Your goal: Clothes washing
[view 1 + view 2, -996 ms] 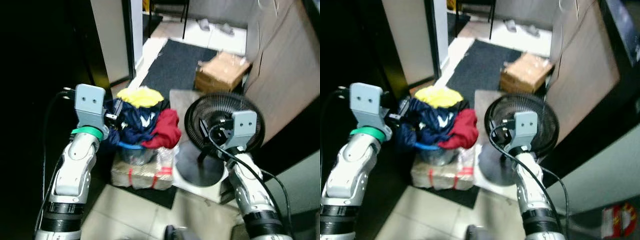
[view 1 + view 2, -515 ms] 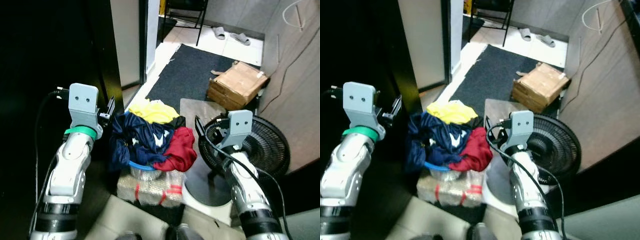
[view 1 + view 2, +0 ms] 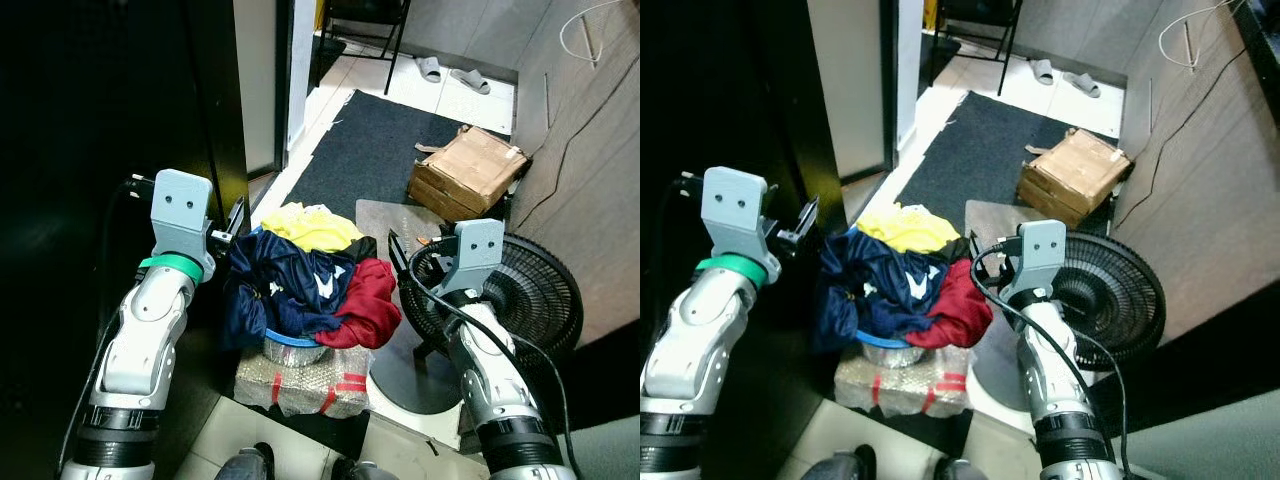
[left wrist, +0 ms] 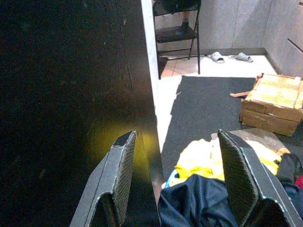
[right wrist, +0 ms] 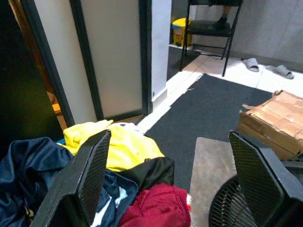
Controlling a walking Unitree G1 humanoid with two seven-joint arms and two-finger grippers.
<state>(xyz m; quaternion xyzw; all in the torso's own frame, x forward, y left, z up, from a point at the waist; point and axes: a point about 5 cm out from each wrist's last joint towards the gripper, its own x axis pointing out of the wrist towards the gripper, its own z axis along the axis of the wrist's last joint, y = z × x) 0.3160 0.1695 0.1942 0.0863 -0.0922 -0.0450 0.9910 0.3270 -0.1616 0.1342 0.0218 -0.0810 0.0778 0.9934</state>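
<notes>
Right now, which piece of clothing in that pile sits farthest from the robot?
The yellow garment. It lies at the far end of the pile, toward the dark mat; the navy garment and the red garment lie nearer the robot.

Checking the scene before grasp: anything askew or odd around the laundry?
The clothes pile overflows its blue-rimmed basin, which sits perched on a wrapped bundle rather than the floor. A floor fan stands beside it. Both end effectors are open, empty.

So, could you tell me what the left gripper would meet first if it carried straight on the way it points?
Probably the dark panel beside the clothes: the open left gripper points level, above the navy garment and yellow one, with the dark mat beyond. Depth is unclear.
</notes>
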